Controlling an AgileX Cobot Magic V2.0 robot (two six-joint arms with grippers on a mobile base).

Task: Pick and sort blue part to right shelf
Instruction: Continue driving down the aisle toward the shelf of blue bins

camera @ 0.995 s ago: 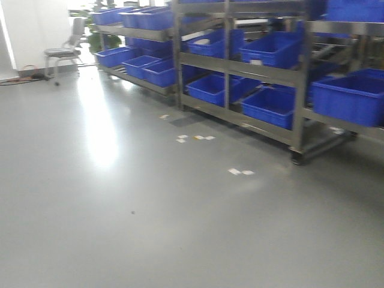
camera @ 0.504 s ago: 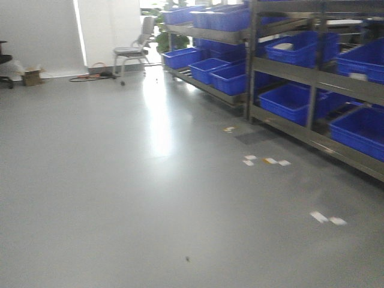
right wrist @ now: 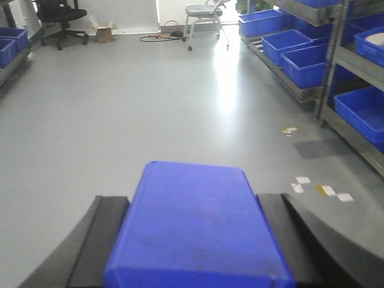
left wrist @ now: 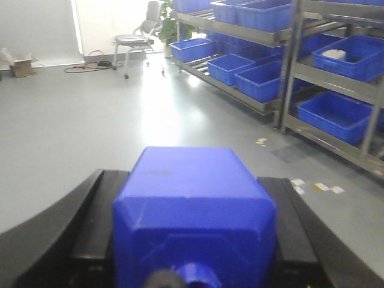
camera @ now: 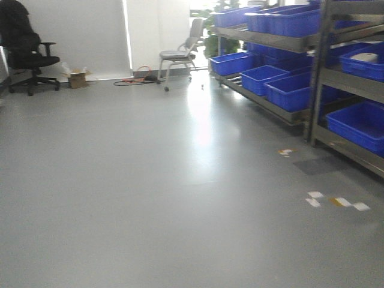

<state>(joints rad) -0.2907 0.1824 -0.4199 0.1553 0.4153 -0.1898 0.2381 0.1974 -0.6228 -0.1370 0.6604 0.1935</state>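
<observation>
In the left wrist view the blue part (left wrist: 195, 210), a squat solid-blue block with bevelled corners and a small nub at its near end, fills the space between the black fingers (left wrist: 90, 222) of my left gripper (left wrist: 192, 180), which is shut on it. My right gripper (right wrist: 192, 201) is shut on a second blue block (right wrist: 198, 222) with a flat face; its cap end is hidden. The right shelf (camera: 321, 72), a steel rack with blue crates (camera: 294, 90), runs along the right side of the room, also in the wrist views (left wrist: 288, 66) (right wrist: 333, 66). Neither gripper shows in the front view.
Grey floor stretches ahead, with white and yellow tape marks (camera: 336, 202) near the rack. A grey chair (camera: 180, 54), cables and a cardboard box (camera: 77, 78) stand by the far wall. A black office chair (camera: 24, 48) sits at far left. Another blue crate (right wrist: 11, 42) shows at left.
The front view has swung left: the rack slid toward the right edge, and the black office chair came fully into view.
</observation>
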